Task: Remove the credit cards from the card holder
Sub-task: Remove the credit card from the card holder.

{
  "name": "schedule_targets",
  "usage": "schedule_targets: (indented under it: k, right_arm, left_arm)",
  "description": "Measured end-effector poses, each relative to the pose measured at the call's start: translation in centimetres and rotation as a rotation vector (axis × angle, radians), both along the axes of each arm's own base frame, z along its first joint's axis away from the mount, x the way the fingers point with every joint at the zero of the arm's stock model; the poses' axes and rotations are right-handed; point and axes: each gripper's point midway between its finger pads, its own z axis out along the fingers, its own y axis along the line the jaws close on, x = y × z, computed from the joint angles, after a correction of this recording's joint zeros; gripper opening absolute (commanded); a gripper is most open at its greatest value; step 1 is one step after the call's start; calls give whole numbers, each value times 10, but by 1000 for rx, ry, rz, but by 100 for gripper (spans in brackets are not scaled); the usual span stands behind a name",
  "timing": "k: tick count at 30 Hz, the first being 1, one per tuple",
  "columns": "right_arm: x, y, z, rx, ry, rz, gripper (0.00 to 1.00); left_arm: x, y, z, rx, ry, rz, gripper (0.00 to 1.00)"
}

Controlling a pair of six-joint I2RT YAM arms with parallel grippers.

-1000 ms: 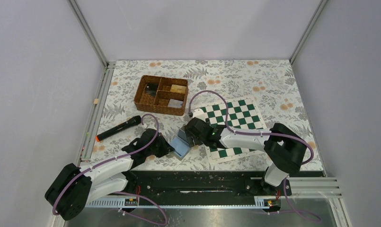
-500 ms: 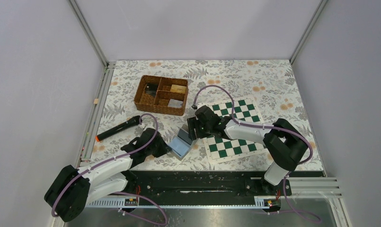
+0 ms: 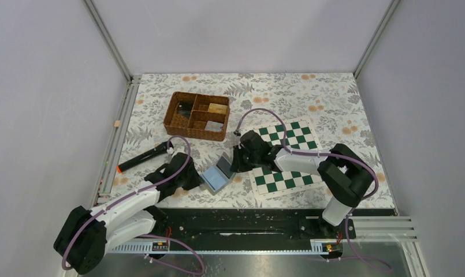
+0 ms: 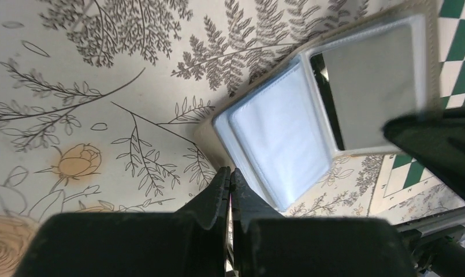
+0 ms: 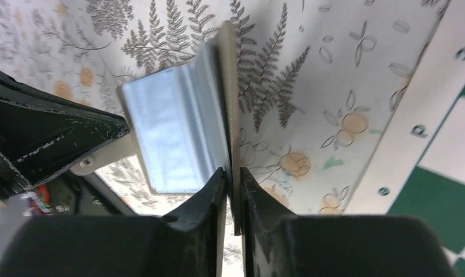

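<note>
Right hand [image 5: 230, 176] pinches the open card holder [image 3: 214, 180] by its 2 o'clock flap. Left hand [image 4: 230, 178], fingers pressed together, sits at its 8 o'clock corner.

The left arm [image 3: 129, 203] and right arm [image 3: 299, 163] share white link shells between bulky black joint housings, each trailed by a purple cable [image 3: 257, 109]; the left tool [image 4: 230, 173] and right tool [image 5: 231, 173], at 6 o'clock of each wrist view, are matte black wedges

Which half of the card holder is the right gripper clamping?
The grey half, on the chessboard side; the right gripper pinches its edge. The light blue half lies toward the left gripper.
</note>
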Motion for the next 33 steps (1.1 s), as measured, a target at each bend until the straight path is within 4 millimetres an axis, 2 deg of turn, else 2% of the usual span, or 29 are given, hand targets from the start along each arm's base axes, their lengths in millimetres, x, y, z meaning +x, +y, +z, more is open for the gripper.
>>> schedule_targets:
  k: [2, 5, 9, 12, 15, 18, 21, 25, 28, 30, 33]
  right_arm:
    - [-7, 1, 0, 45, 26, -14, 4]
    - [-14, -1, 3, 99, 46, -42, 0]
    - [-23, -5, 6, 146, 72, -77, 0]
    - [-24, -4, 9, 168, 80, -91, 0]
    - [-23, 0, 12, 202, 87, -107, 0]
    - [-24, 1, 12, 235, 102, -128, 0]
    - [-29, 1, 10, 265, 132, -145, 0]
    - [-32, 4, 9, 314, 169, -173, 18]
    - [-35, 3, 4, 313, 195, -187, 43]
    - [-35, 0, 1, 293, 197, -201, 55]
    - [-36, -16, -9, 200, 190, -231, 63]
  left_arm:
    - [1, 3, 8, 17, -3, 0, 4]
    - [8, 0, 34, -2, -50, -10, 10]
    - [19, -23, 85, -143, -162, -55, 17]
    - [20, -41, 102, -248, -188, -97, 19]
    - [19, -55, 93, -312, -159, -123, 20]
    - [16, -62, 66, -327, -89, -128, 21]
    - [9, -61, 40, -318, -21, -116, 22]
    - [6, -57, 29, -304, 2, -102, 22]
    - [8, -56, 28, -295, -6, -94, 22]
    - [9, -54, 27, -283, -13, -92, 22]
    - [9, -50, 23, -259, -14, -86, 22]
